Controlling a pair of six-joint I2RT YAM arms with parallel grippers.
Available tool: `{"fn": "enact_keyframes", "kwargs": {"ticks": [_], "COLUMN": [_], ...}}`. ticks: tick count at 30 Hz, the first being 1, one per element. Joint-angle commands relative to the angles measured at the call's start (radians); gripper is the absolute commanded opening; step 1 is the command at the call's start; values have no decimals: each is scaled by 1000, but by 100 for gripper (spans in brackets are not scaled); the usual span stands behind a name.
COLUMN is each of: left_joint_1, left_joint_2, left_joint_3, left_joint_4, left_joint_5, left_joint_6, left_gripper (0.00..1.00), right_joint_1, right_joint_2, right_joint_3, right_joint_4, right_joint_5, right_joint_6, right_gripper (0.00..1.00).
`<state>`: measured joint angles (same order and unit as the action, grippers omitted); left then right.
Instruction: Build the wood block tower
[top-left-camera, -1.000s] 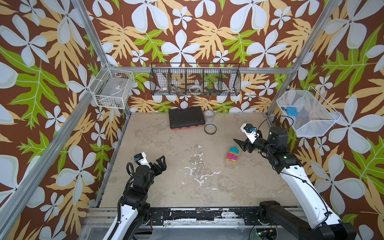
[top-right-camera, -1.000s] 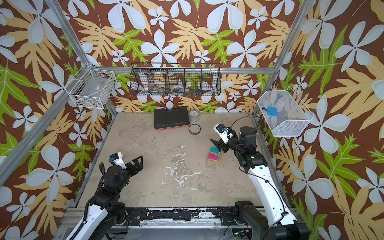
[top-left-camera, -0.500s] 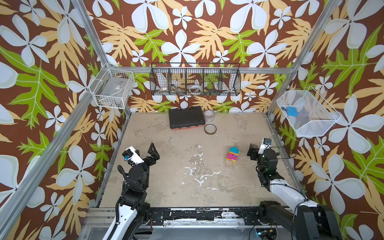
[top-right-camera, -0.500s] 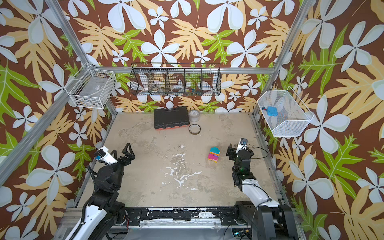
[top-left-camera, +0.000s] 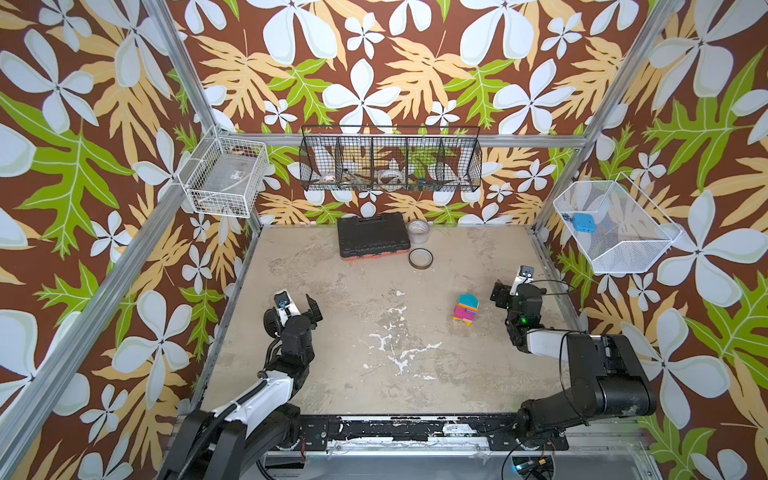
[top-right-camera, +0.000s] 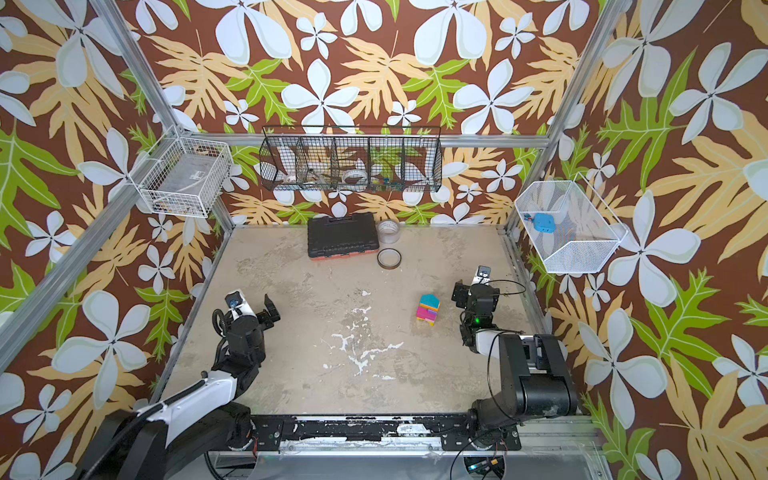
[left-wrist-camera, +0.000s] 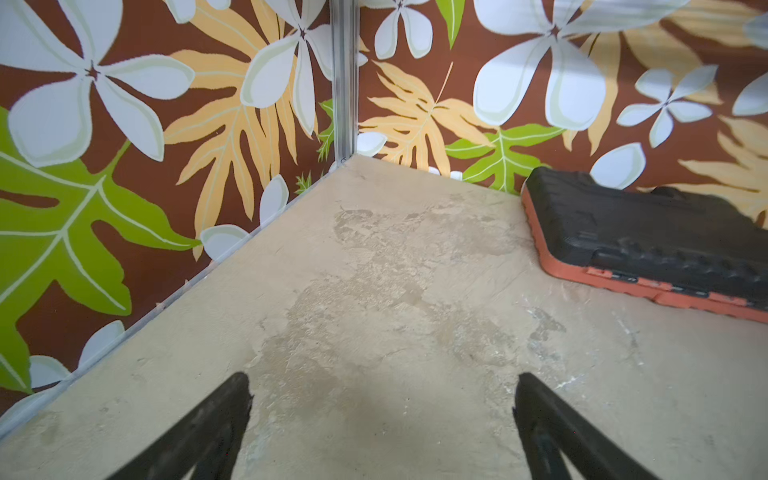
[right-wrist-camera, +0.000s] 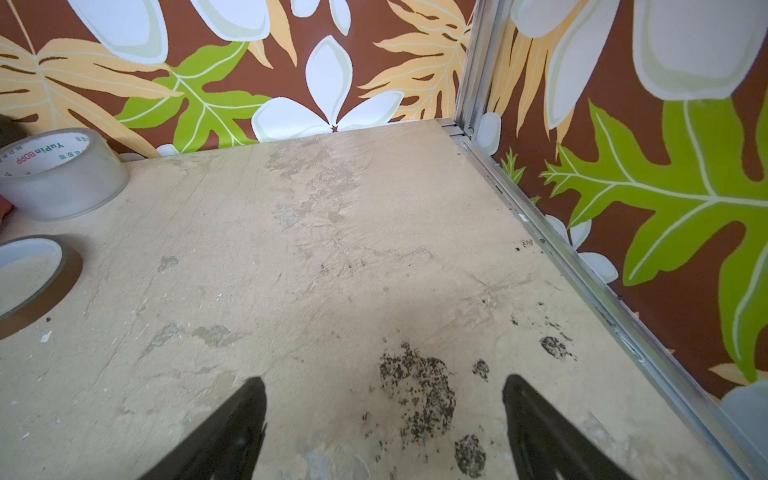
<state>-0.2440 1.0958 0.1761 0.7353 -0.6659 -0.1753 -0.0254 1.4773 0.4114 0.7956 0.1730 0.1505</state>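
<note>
The tower (top-left-camera: 466, 309) (top-right-camera: 428, 309) stands alone on the right half of the table, its magenta, yellow and pink layers of wood blocks topped by a teal one. No other wood blocks show on the table. My right gripper (top-left-camera: 509, 291) (top-right-camera: 469, 291) rests low just right of the tower, apart from it. It is open and empty, and its wrist view shows only bare floor between the fingers (right-wrist-camera: 232, 428). My left gripper (top-left-camera: 301, 309) (top-right-camera: 259, 311) sits at the left side, wide open over bare table (left-wrist-camera: 382, 395). The tower is outside both wrist views.
A black tool case (top-left-camera: 371, 235) (left-wrist-camera: 648, 237) lies at the back centre. A clear tape roll (top-left-camera: 418, 228) (right-wrist-camera: 58, 174) and a brown tape ring (top-left-camera: 420, 258) (right-wrist-camera: 29, 274) sit beside it. Wire baskets (top-left-camera: 390, 160) hang on the walls. Metal frame rails border the table.
My right arm has drawn back from beside the tower to the right edge and folded low. My left arm has shifted only slightly at the left.
</note>
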Motion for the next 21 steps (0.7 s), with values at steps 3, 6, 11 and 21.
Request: {"fn": "enact_keyframes", "kwargs": {"ticks": [3,6,11,21], "left_joint_1": [3,2,2,85], "left_joint_2": [128,200,242,321], "left_joint_3": [21,84,91,69], "left_joint_4": [171,132,213,366], "left_joint_5": [11,58,67,169], "left_joint_6": [60,84,126,104], "left_gripper": [100,100,100,100], "right_joint_1": [-5,-4,-4,25], "right_joint_2": [-76,-28,-13,-8], "right_joint_3": [-169,-271,-230,-206], "right_joint_4": [278,489,432,393], "right_joint_5": [-147,-193,-219,-187], "right_joint_6": [-57,-79,-89,-112], "right_gripper": [94,97,100,100]}}
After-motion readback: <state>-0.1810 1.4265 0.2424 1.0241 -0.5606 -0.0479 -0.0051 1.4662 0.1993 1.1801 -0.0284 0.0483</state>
